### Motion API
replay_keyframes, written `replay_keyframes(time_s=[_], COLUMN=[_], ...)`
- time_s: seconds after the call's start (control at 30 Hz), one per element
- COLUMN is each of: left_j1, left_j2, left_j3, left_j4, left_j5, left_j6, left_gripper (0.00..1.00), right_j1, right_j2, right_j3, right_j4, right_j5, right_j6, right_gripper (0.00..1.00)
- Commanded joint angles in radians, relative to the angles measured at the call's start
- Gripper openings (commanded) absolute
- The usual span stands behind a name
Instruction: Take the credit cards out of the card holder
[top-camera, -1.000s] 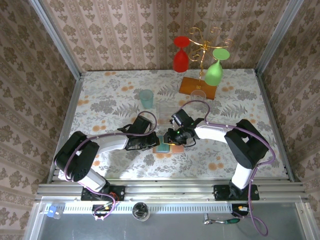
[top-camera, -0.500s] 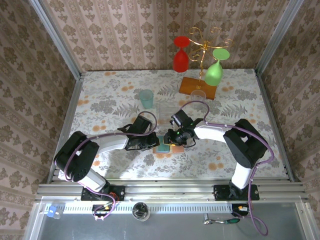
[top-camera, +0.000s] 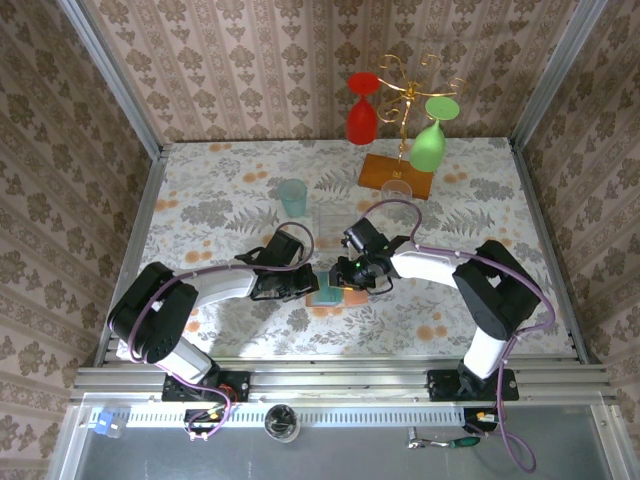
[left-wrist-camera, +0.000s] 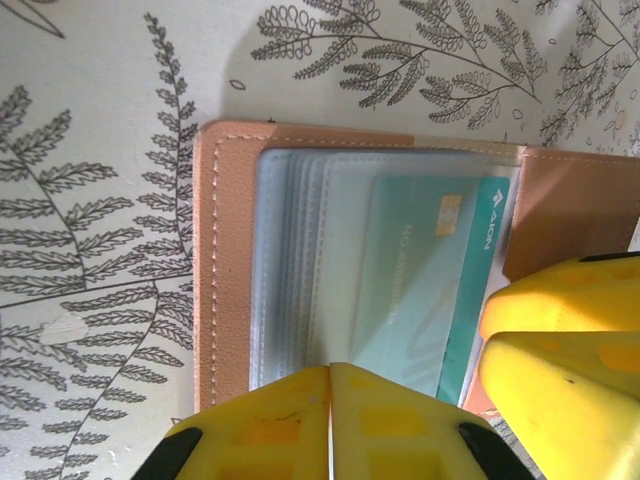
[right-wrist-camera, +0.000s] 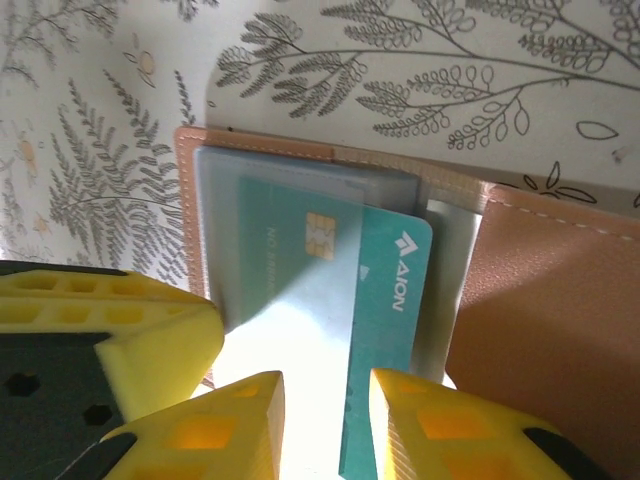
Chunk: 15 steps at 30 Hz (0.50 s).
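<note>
The card holder (top-camera: 328, 297) lies open on the fern-print tablecloth between both arms, tan leather (left-wrist-camera: 225, 250) with clear pockets. A teal credit card (right-wrist-camera: 390, 290) marked AION sticks partway out of a pocket (left-wrist-camera: 420, 270). My left gripper (left-wrist-camera: 330, 370) is shut, its tips resting on the edge of the pocket stack (top-camera: 305, 287). My right gripper (right-wrist-camera: 325, 390) stands open over the holder's other side (top-camera: 347, 276), and the card's protruding strip lies in the gap between its fingers. Its yellow fingers (left-wrist-camera: 560, 340) show at the right of the left wrist view.
A teal tumbler (top-camera: 292, 197) stands behind the holder. Further back right is a glass rack on an orange wooden base (top-camera: 385, 170), with a red glass (top-camera: 362, 115) and a green glass (top-camera: 428, 145) hanging from it. Patterned walls close in the table.
The right gripper's jaws have widened a little and shifted slightly over the holder. The left arm and the holder stay where they were.
</note>
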<state>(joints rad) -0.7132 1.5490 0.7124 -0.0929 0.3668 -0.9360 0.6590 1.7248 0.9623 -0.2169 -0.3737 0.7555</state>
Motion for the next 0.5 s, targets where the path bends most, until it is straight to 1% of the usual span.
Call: replay_keyframes(time_s=[0.0, 0.27, 0.47], left_j1=[-0.003, -0.005, -0.006], left_j2=[-0.037, 0.011, 0.052], left_j3=[0.049, 0.096, 0.08], left_j4=[-0.043, -0.061, -0.063], left_j5=[-0.005, 0.006, -0.007], left_j6=[0.035, 0.061, 0.075], left_gripper=[0.09, 0.06, 0.04], right_j1=[-0.001, -0.007, -0.01], right_j2=[-0.051, -0.08, -0.028], right_j3=[-0.019, -0.051, -0.05], right_j4=[-0.022, 0.011, 0.062], right_j5=[0.012, 0.008, -0.061], right_j6=[-0.016, -0.006, 0.002], right_gripper=[0.29, 0.3, 0.26])
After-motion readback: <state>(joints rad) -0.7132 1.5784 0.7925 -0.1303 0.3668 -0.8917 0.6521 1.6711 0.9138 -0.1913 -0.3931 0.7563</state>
